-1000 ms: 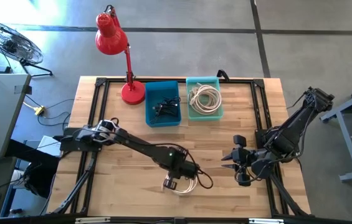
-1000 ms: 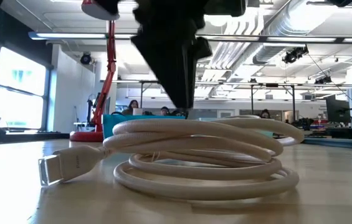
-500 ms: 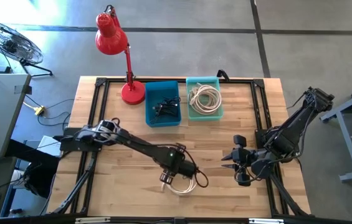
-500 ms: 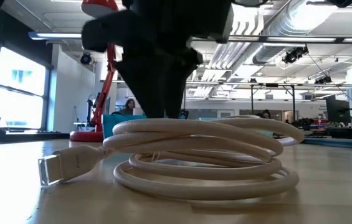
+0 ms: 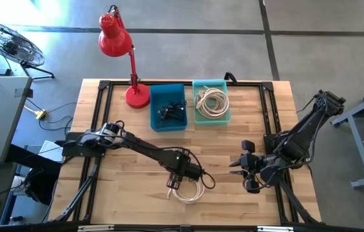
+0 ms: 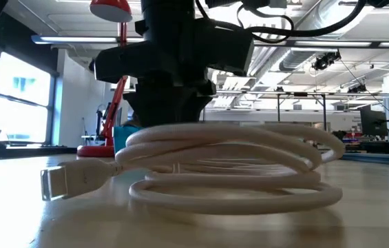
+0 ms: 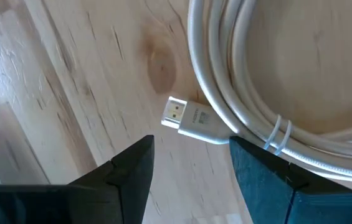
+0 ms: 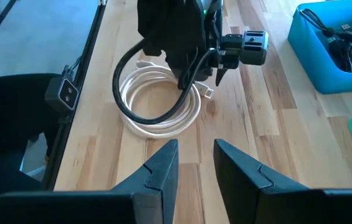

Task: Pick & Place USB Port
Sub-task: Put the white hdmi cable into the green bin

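Low on the table [image 5: 117,200], the left gripper [image 5: 175,182] had been shifted over the cable [image 5: 190,191], fingers spread, nothing gripped. The right gripper [image 5: 234,164] waited mostly closed at right; a grasp by the left seemed near.

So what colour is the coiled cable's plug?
White plug with a metal tip, clearest in the left wrist view.

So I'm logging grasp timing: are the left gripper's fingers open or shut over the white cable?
Open. In the left wrist view the left gripper has both fingers spread apart, with the white cable and its plug lying between and ahead, ungrasped.
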`<state>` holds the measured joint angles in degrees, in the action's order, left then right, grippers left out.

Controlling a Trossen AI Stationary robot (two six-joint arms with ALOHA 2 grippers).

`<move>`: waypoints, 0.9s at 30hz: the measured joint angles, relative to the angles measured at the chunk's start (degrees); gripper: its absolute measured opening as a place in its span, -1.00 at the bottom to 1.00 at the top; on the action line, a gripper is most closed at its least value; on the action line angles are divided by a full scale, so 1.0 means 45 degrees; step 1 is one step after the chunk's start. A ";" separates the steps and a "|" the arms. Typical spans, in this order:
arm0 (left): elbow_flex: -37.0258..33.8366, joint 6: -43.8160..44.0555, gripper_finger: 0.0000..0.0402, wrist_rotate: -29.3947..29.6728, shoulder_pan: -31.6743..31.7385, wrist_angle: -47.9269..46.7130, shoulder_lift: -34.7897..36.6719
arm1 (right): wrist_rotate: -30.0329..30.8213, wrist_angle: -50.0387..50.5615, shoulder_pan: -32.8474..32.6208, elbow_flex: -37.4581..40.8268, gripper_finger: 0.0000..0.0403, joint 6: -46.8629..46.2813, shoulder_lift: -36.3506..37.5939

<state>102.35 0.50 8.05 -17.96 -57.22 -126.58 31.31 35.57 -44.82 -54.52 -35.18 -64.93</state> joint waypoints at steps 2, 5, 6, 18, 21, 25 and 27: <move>0.0000 -0.0001 0.05 -0.0007 0.0000 0.0063 0.0002 | -0.0005 0.0000 0.0005 0.0000 -0.54 0.0048 0.0000; 0.0000 0.0004 0.05 -0.0038 -0.0005 0.0066 0.0005 | -0.0001 0.0008 0.0005 0.0000 -0.54 0.0122 0.0000; 0.0000 0.0004 0.05 -0.0087 -0.0005 0.0070 0.0000 | 0.0000 0.0026 0.0005 0.0000 -0.54 0.0133 0.0000; 0.0000 -0.0847 0.05 -0.0432 -0.0010 0.0105 0.0000 | 0.0000 0.0136 0.0005 0.0005 -0.54 0.0156 0.0000; 0.0000 -0.2012 0.05 -0.0432 -0.0040 0.0105 0.0000 | 0.0000 0.0133 0.0005 0.0000 -0.54 0.0156 0.0000; 0.0000 -0.3861 0.05 -0.0093 -0.0208 0.0104 0.0000 | 0.0000 0.0136 0.0005 0.0001 -0.54 0.0156 0.0000; 0.0000 -0.5018 0.05 0.0307 -0.0309 0.0108 0.0000 | 0.0003 0.0133 0.0005 0.0002 -0.54 0.0156 0.0000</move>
<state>102.35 -22.08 9.43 -19.35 -56.73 -126.58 31.33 36.17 -44.80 -54.52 -34.48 -64.93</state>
